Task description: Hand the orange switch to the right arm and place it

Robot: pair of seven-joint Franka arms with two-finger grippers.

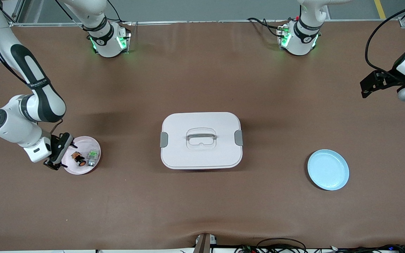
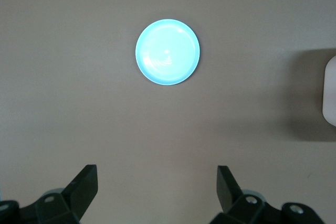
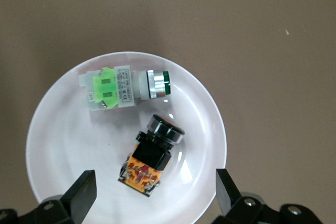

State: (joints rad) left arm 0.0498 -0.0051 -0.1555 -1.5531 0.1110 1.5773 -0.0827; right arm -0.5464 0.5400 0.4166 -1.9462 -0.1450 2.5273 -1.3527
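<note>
Item: orange switch, lying on its side in the white plate at the right arm's end of the worktop. It is resting directly beneath the right claw, between the two spread fingers and touching neither. Its long axis is running slantwise across the line between the fingertips, black round cap pointing away from the claw, orange terminal block lying closest to it.

Companion item: green switch, sharing the same plate, lying just beside the orange one on the side away from the claw, apart from it by a narrow gap.

Right claw: standing wide open, gripping nothing, hovering low over the rim of the white plate. By the look of it the placing is done, so the coming move is likely a straight lift clear; the switch is sitting inside the finger span, so any sideways drift is risking a nudge.

Left claw: also spread fully and empty, hanging high over bare worktop at the left arm's end, waiting. A blue plate is lying ahead of it, empty. This claw is well apart from the orange switch; the right arm is by far the nearer.

Other: white lidded box, sitting mid-worktop between the two plates, lid on.
</note>
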